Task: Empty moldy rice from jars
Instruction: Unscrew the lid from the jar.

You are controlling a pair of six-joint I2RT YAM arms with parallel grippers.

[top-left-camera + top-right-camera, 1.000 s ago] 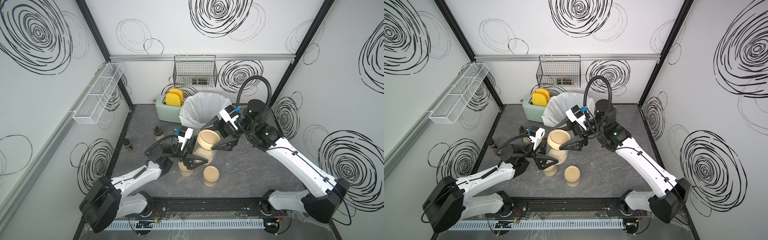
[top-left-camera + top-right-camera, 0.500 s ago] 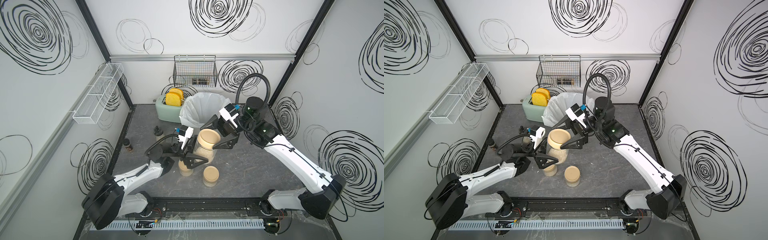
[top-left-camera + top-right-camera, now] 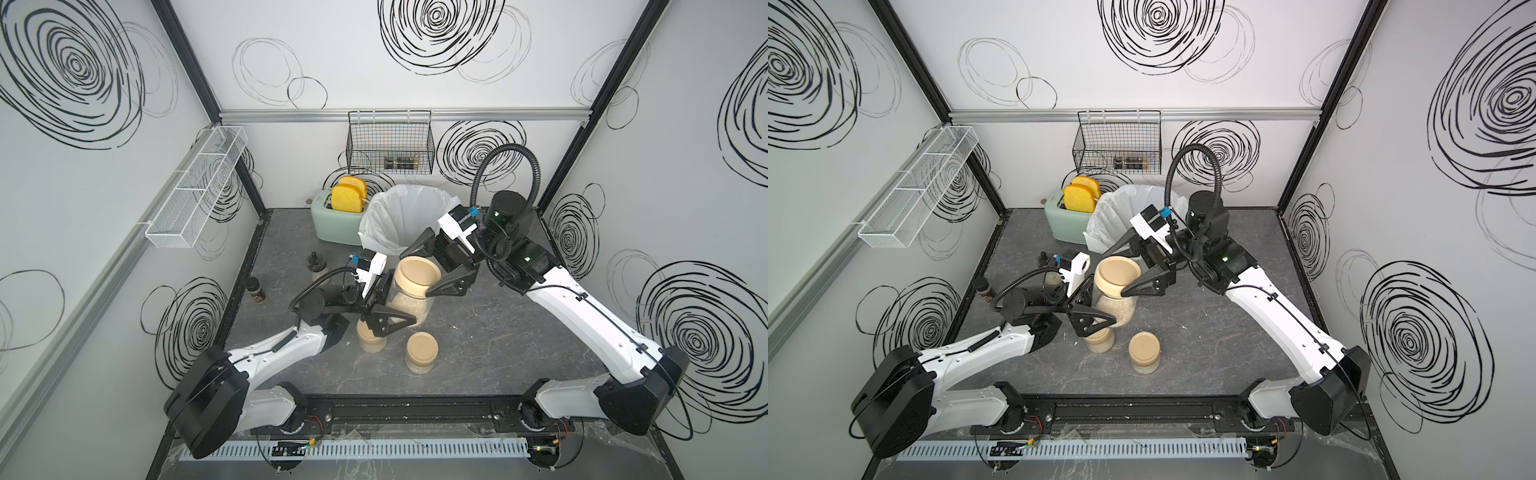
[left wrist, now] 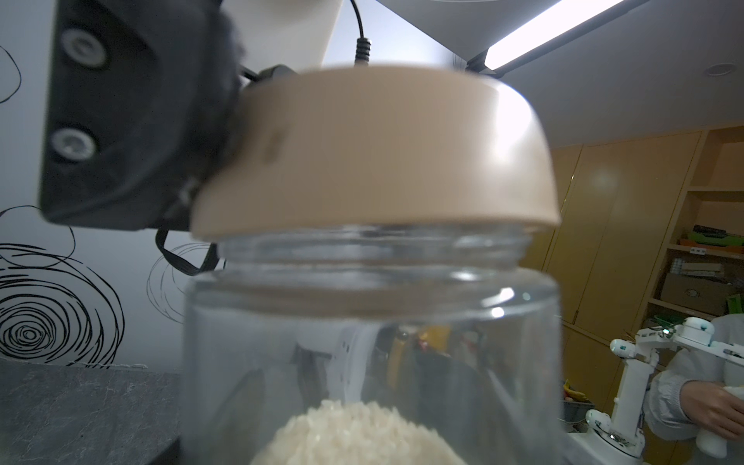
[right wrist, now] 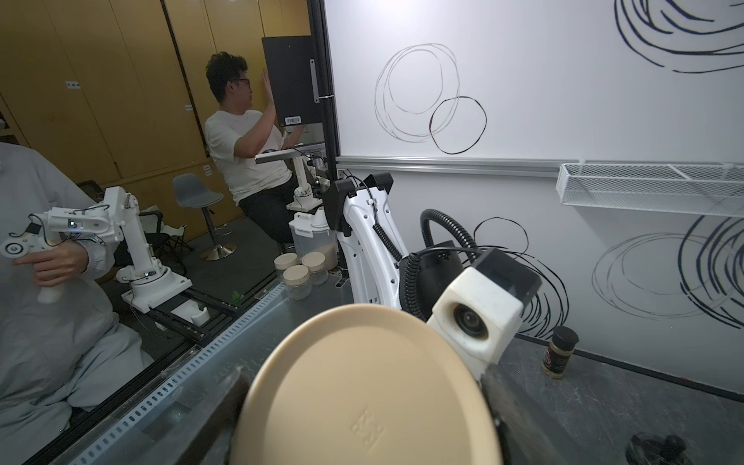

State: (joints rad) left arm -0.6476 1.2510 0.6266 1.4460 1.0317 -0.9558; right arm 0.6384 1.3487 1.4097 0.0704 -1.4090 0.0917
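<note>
My left gripper [image 3: 401, 299] is shut on the clear body of a jar [image 3: 411, 305], which it holds upright above the table, in front of the bin. Moldy rice [image 4: 354, 435] fills the jar's lower part. My right gripper [image 3: 417, 272] reaches in from the right and is shut on that jar's tan lid [image 5: 362, 394], one finger on each side of the rim. One finger [image 4: 133, 120] presses against the lid's edge. Two more lidded jars stand on the table. One [image 3: 372, 338] is partly hidden under my left gripper. The other [image 3: 422, 351] stands free nearer the front.
A bin with a white liner [image 3: 405, 220] stands just behind the held jar, with a mint toaster [image 3: 332, 220] to its left. A black-capped bottle [image 3: 316, 268] and a dark spice shaker [image 3: 254, 290] stand near the left wall. A wire basket [image 3: 390, 149] hangs on the back wall.
My right arm's wrist and forearm have hardly moved, staying at the lid. The left arm and the jar have hardly moved.
</note>
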